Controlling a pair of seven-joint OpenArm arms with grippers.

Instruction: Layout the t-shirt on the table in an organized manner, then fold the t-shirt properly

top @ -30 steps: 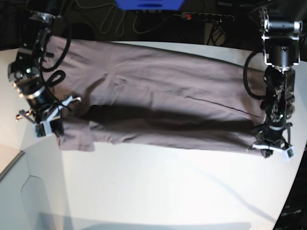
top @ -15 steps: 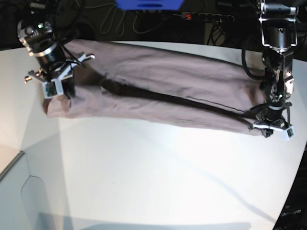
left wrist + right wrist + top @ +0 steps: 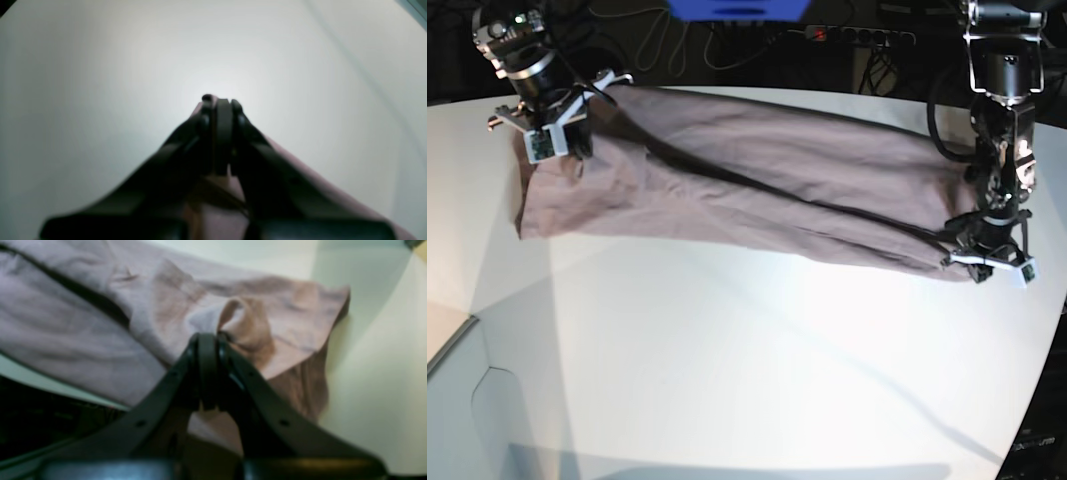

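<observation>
T-shirt (image 3: 727, 190) cloth stretches across the upper half of the white table (image 3: 747, 380); at right we see the left claw (image 3: 987, 262) clamped on its edge, then at upper left the right claw (image 3: 562, 140) pinching it

Beyond my work surface the room is dark. A blue box (image 3: 737, 9) sits at the far edge, centred. Beside it lies a black power strip (image 3: 862, 36) with a red indicator lit. Loose cables (image 3: 667, 45) trail across the dark floor behind. Bright overhead light produces a glare patch below me.
</observation>
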